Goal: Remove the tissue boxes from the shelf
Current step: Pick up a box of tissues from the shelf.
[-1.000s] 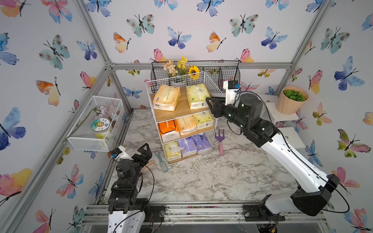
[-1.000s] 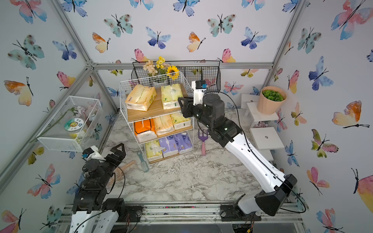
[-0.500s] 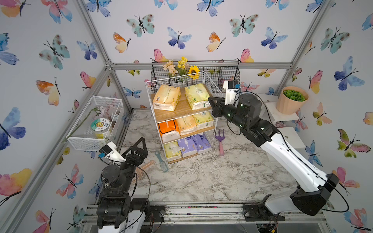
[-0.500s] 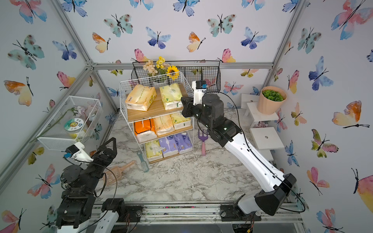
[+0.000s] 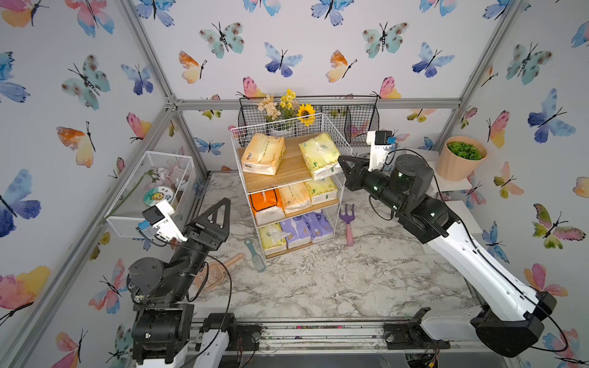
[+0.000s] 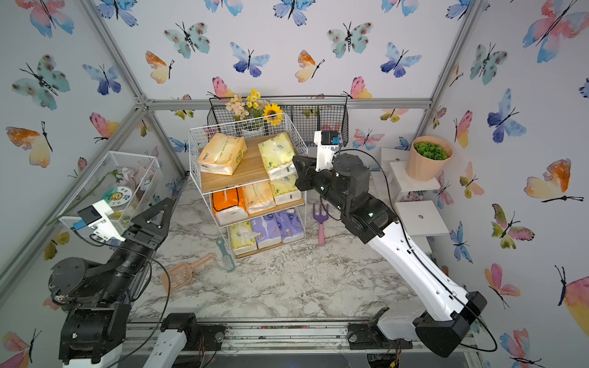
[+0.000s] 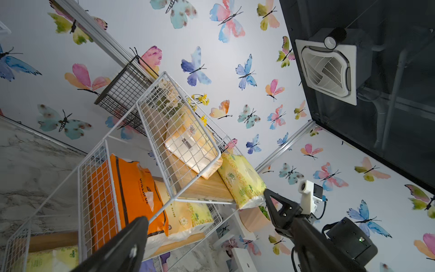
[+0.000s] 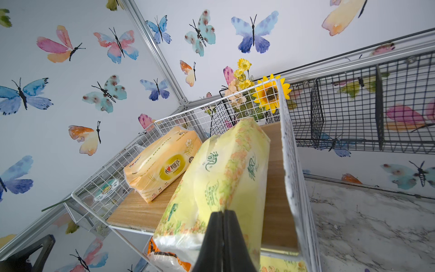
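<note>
arms (image 5: 478,264): white links, black joints | cables (image 5: 230,288): black | wrist cameras (image 5: 376,149): white housings

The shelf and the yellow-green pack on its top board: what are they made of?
The shelf: thin white wire mesh, probably painted metal; its boards show light wood grain, maybe laminate. The yellow-green pack: soft tissues in glossy, wrinkled film, apparently plastic.
</note>
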You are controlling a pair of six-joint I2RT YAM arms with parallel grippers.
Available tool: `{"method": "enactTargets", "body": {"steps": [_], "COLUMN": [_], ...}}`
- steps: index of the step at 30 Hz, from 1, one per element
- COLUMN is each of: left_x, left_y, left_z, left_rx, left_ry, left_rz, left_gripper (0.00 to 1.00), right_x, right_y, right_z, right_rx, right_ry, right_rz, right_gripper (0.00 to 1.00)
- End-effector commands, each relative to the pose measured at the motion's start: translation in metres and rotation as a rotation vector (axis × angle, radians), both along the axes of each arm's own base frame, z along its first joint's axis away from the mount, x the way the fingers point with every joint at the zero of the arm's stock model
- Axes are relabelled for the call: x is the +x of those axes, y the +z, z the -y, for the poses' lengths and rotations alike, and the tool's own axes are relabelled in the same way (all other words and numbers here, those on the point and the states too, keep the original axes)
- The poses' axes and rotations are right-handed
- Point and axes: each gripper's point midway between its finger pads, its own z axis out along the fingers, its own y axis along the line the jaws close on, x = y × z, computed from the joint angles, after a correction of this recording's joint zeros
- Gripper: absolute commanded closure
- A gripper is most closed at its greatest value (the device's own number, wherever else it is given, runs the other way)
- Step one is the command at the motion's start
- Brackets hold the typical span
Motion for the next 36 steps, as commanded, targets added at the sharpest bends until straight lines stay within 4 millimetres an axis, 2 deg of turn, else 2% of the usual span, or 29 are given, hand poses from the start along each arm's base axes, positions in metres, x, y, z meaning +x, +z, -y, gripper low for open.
{"method": "enactTargets", "body": {"steps": [1,11,14,18,21,27,31,36], "left_x": [-0.007,-0.001,0.0,0.005,0.009,0.008,0.02,0.041], "left_y": [0.022,0.045,0.042,0.026,0.017,0.01,0.009,-0.005], "left_z": [0.022,0.036,0.04,0.05,0.071,0.137,0.158,0.172], "left_rx": [-0.051,-0.089,-0.098,-0.122,-0.123,-0.042,-0.049,-0.089], "left_ry": [-0.162,-0.275,-0.3,-0.343,-0.39,-0.453,-0.466,-0.452], "left_rz": [0.058,0.086,0.07,0.021,0.002,0.001,-0.011,-0.077], "left_gripper": [0.01,0.01,0.01,0.01,0.01,0.01,0.0,0.04], "right_x": [-0.007,-0.001,0.001,0.002,0.003,-0.001,-0.008,-0.018], "right_y": [0.007,0.0,-0.002,-0.002,-0.003,-0.006,-0.005,-0.006], "right_z": [-0.002,-0.008,-0.012,-0.015,-0.017,-0.017,-0.013,-0.008], "right_rx": [0.028,0.034,0.036,0.038,0.036,0.019,0.007,-0.009], "right_ry": [0.024,0.029,0.036,0.045,0.049,0.063,0.076,0.093], "right_rz": [0.015,-0.013,-0.02,-0.02,-0.022,-0.033,-0.035,-0.035], "right_gripper": [0.99,0.98,0.99,0.99,0.99,0.99,0.99,0.99]}}
